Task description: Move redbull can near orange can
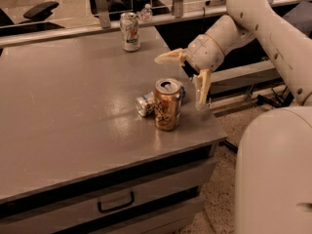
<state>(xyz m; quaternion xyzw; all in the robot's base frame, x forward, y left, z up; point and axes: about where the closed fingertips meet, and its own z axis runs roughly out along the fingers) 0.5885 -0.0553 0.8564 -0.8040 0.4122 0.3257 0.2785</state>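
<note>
The orange can [167, 105] stands upright near the table's right front corner, silver top with pull tab up. The redbull can [146, 103] lies on its side right behind it, touching or nearly touching it; its silver end shows at the left and a bit of blue at the right. My gripper [183, 79] hangs just right of and above both cans, open, holding nothing. One fingertip [163, 59] points left above the cans. The other finger [201, 92] points down beside the orange can.
A white-and-green can [129, 31] stands at the far edge of the grey table [68, 111]. A small clear bottle [145, 12] sits behind it on a ledge. The table has a drawer [116, 202] in front. Its right edge is close to the cans.
</note>
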